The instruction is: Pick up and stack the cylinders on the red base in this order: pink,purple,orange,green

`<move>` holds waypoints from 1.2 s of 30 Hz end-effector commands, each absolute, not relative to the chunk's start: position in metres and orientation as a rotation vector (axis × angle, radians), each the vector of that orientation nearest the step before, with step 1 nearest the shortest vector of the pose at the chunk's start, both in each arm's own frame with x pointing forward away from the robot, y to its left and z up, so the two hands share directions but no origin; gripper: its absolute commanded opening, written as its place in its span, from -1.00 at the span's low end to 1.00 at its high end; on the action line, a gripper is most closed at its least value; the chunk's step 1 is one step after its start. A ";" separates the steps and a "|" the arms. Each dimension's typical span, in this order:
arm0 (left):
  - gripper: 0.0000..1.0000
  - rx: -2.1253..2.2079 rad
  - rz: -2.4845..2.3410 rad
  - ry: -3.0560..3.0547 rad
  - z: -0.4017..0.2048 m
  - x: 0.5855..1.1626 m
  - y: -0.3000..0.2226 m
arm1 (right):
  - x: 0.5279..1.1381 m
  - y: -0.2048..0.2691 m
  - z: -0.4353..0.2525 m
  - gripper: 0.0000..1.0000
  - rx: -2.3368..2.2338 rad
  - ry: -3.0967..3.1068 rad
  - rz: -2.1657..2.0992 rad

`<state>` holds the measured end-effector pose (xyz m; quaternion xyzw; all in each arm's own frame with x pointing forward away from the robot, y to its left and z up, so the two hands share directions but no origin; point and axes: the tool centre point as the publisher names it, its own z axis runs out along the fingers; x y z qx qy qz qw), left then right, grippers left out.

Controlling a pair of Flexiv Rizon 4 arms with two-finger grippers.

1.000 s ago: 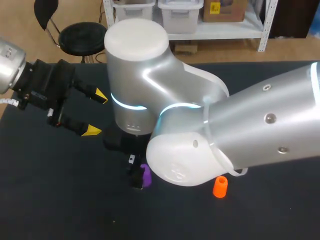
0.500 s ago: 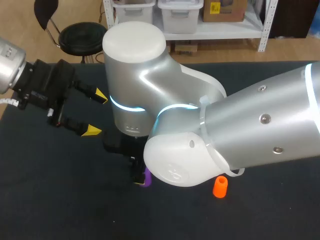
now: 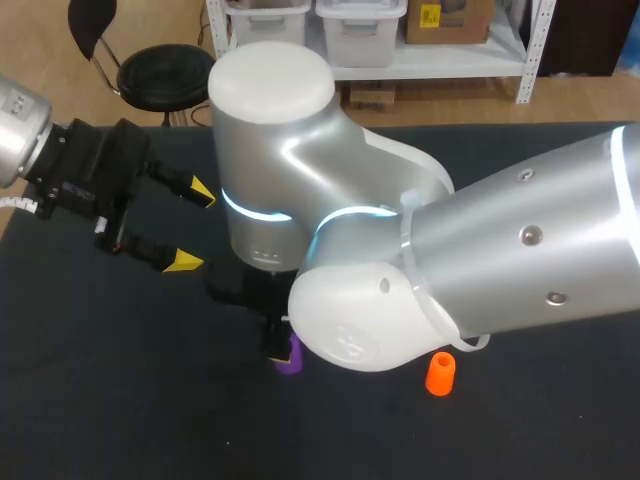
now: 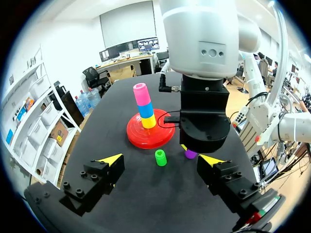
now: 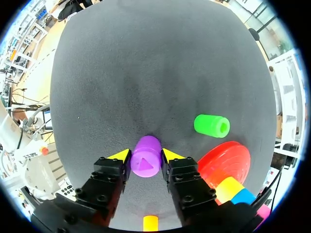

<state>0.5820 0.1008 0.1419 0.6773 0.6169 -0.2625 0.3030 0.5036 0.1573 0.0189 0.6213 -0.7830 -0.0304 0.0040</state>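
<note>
A purple cylinder point(image 5: 146, 162) stands on the black table between the fingers of my right gripper point(image 5: 146, 156), whose two yellow tips press on its two sides. In the head view only a sliver of the purple cylinder point(image 3: 290, 358) shows under the right arm. The red base point(image 4: 138, 138) carries a stack of yellow, blue and a pink cylinder point(image 4: 140, 93) on top. A green cylinder point(image 5: 212, 124) stands upright near the base. An orange cylinder point(image 3: 439, 373) stands apart at the right. My left gripper point(image 3: 190, 225) hovers open at the left, holding nothing.
The big silver right arm point(image 3: 400, 260) covers the table's middle in the head view and hides the base there. The black tabletop point(image 3: 120, 400) stretches to the front and left of the purple cylinder.
My right gripper's fingers have come together around the purple cylinder, and the arm has sunk a little over it. The left arm has kept still.
</note>
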 end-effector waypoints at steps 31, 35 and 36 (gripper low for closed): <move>1.00 1.794 -0.696 1.632 0.141 0.582 0.101 | 0.548 0.099 0.152 -1.00 1.965 -2.644 0.134; 1.00 1.794 -0.696 1.632 0.141 0.582 0.101 | 0.563 0.091 0.180 -1.00 1.959 -2.677 0.168; 1.00 1.794 -0.696 1.632 0.141 0.582 0.101 | 0.567 0.090 0.188 -1.00 1.954 -2.695 0.197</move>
